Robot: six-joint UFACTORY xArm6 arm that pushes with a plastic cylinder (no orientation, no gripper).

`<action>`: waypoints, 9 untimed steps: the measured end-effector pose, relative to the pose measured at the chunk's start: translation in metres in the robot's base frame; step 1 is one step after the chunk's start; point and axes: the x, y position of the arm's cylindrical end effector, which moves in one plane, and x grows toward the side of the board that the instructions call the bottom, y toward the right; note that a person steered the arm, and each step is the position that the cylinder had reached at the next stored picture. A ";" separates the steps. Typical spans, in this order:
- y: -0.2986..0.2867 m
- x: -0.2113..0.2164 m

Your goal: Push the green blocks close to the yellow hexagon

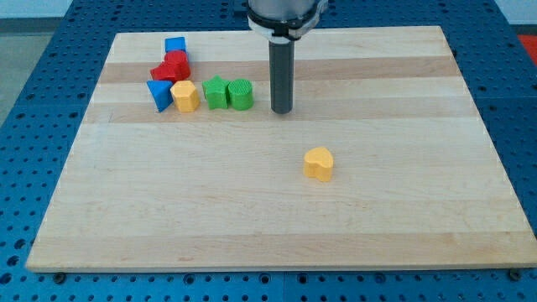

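We have no hand on this arm, so nothing opens, closes or clamps; we work with a straight dark rod, and my tip (282, 111) rests on the worktop (277, 210) just to the view's right of the two green blocks, apart from them.

The worktop is a pale wooden board, smooth and flat, so we expect small blocks to slide easily and also to spin if pushed off-centre.

Next in size is the cluster at the view's upper left. The task's things sit here: one green star-like block (216, 92) and one green rounded block (240, 94), touching or nearly touching side by side. The star-like one stands just beside the yellow hexagon (185, 96), so the goal looks close to met already. We judge these blocks light, stiff and slippery, not fragile. We cannot grasp them; the place to meet them is the middle of the right face of the rounded green block, pushing toward the view's left so both travel together.

By count: two green blocks, two yellow (the hexagon and a yellow heart-like block (318, 164) alone, well apart, lower right of centre), two blue blocks (174, 45) (159, 94), and a red block (172, 67), possibly two pressed together; we cannot tell.
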 end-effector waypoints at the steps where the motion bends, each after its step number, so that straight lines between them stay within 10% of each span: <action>1: 0.000 -0.023; 9: -0.091 -0.060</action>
